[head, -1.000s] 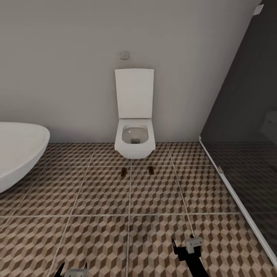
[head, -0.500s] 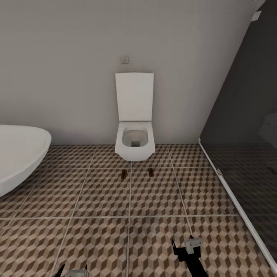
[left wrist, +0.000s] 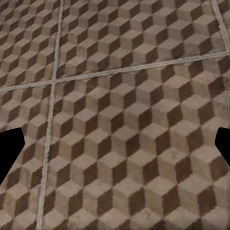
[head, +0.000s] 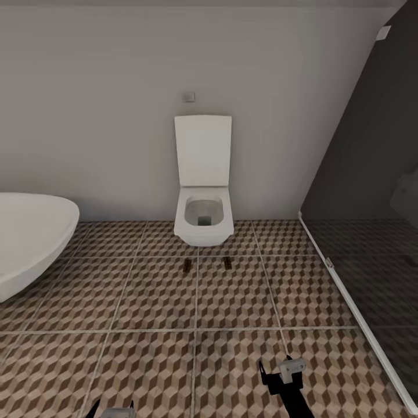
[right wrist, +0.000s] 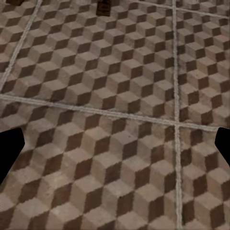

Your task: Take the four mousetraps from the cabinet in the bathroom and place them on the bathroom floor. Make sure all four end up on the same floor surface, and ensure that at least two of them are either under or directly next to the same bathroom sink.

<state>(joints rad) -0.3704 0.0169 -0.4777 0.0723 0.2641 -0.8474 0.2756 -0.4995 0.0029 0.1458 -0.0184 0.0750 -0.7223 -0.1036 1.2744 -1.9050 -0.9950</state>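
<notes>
Mousetraps ahead on the tiles, both grippers empty and spread

Two mousetraps (head: 187, 265) (head: 227, 262) lie side by side on the bathroom floor (head: 151, 302) just in front of the toilet (head: 203, 220), well ahead of both arms, long axes pointing toward the wall. The right gripper (head: 283, 374) is nearer them, low over the tiles with jaws apart on nothing; the left gripper (head: 110, 411) peeks in lower, also released. Bathtub (head: 29, 238) off left, no sink showing

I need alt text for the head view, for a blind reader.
Two mousetraps lie on the patterned bathroom floor before a white wall-hung toilet. A white bathtub is left, a dark glass shower right.
</notes>
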